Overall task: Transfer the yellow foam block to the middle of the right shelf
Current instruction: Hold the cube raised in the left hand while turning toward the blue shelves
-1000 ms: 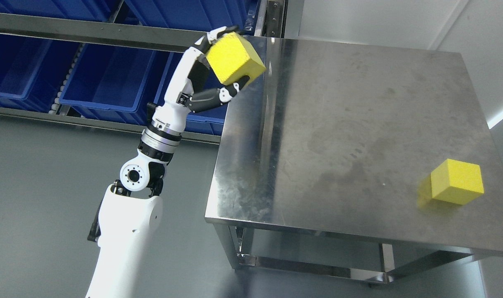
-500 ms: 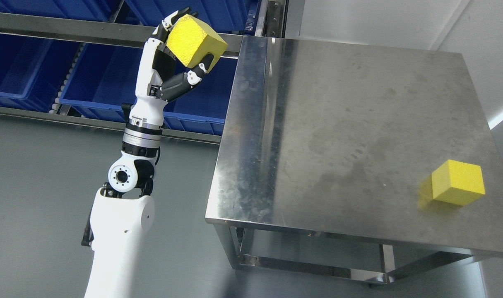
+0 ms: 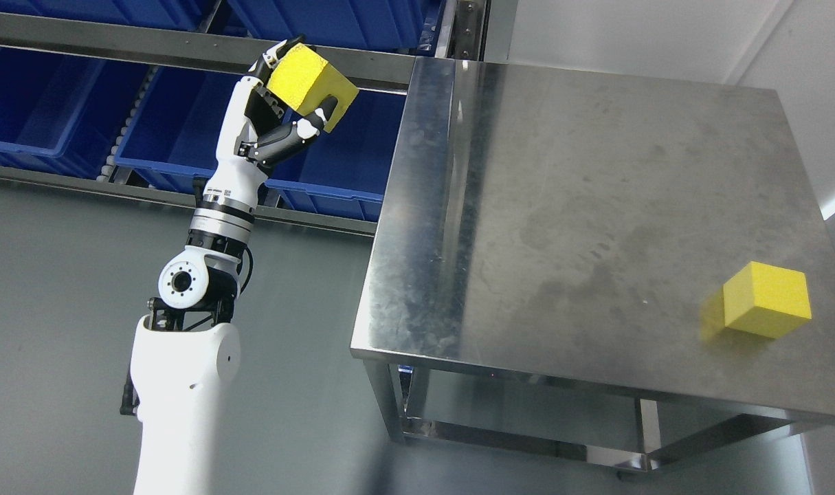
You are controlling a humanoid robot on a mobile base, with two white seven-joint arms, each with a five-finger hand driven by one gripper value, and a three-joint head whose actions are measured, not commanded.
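Landmark for all positions: the steel counter (image 3: 596, 227).

Far left of the counter, blue bins (image 3: 60, 124) sit on a shelf of steel rails (image 3: 149, 45), with a roller track between two of the bins. More blue bins show above the top rail.

Left of the counter, the robot's left arm (image 3: 183, 385) enters from the bottom edge and rises over grey floor (image 3: 53, 289). White forearm shell low, round elbow joint above it, then a ringed wrist.

The left hand (image 3: 280, 113) is raised beyond the counter's far left corner, in front of the shelf rail and a blue bin. Fingers are curled around a yellow foam block (image 3: 310, 82): the thumb (image 3: 304, 130) presses the block's lower face, and other fingertips show at its upper left edge. The block is tilted, one corner pointing toward the counter. It is off the counter, clear of its left edge, and overlaps the shelf rail in this view. Whether it touches the rail cannot be told.

The counter top is bare brushed steel with smudges and scuff marks. Its frame and a lower brace show beneath the near edge.

At the counter's near right, a second yellow foam block (image 3: 767, 299) rests flat on the surface, well apart from the hand, with a faint yellow reflection on the steel at its left.

Right arm: not visible.
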